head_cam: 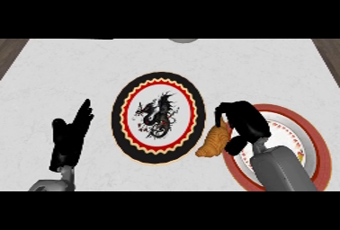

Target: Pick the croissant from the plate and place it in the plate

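Right forearm (284,170): grey, entered from the lower right edge and lay across the red-rimmed plate.
Left hand (69,137): black, at the lower left, resting on its own over bare counter; fingers straight and held close together, pointing away from the robot, thumb set slightly apart; it touched nothing.
Right hand (244,121): black, above the left part of the red-rimmed plate; fingers curled downward and thumb brought in, pinching the croissant along its right side.
Croissant (214,140): golden-brown, tilted on end, held at the left rim of the red-rimmed plate and in the gap between the two plates; whether its lower tip touched the counter could not be told.
Red-rimmed plate (317,148): white centre with red border, at the right, largely hidden by the arm.
Dragon plate (158,118): black rim, red ring, white centre with a dark dragon figure; mid-counter, just left of the croissant, nothing on it.
Counter (266,63): pale marbled surface, extending to the far edge.
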